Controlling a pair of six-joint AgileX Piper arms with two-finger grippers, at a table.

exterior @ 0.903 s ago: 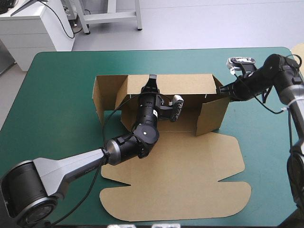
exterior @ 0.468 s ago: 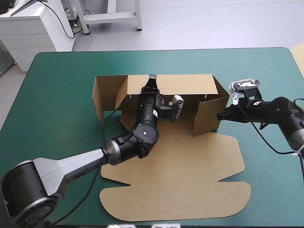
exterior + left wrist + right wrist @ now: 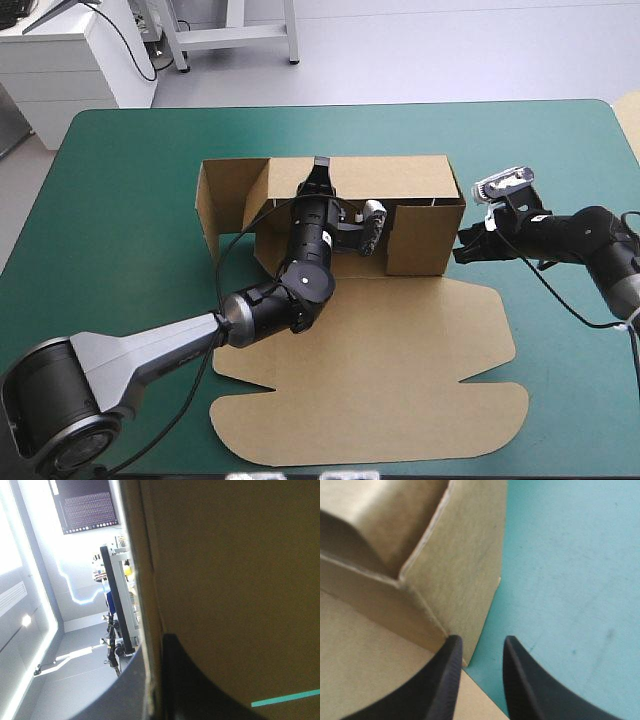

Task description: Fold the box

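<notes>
Box point(image 3: 400, 340): right end wall point(image 3: 425, 238) now square, pushed in by your right gripper point(image 3: 462, 247), fingers narrowly apart, empty; left gripper point(image 3: 320, 165) pinching top panel point(image 3: 400, 178).

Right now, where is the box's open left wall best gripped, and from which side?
Probably its free top edge, coming down from above to straddle it: the left wall stands upright, swung outward, so that edge is bare, while the left gripper pinches the top panel.
</notes>
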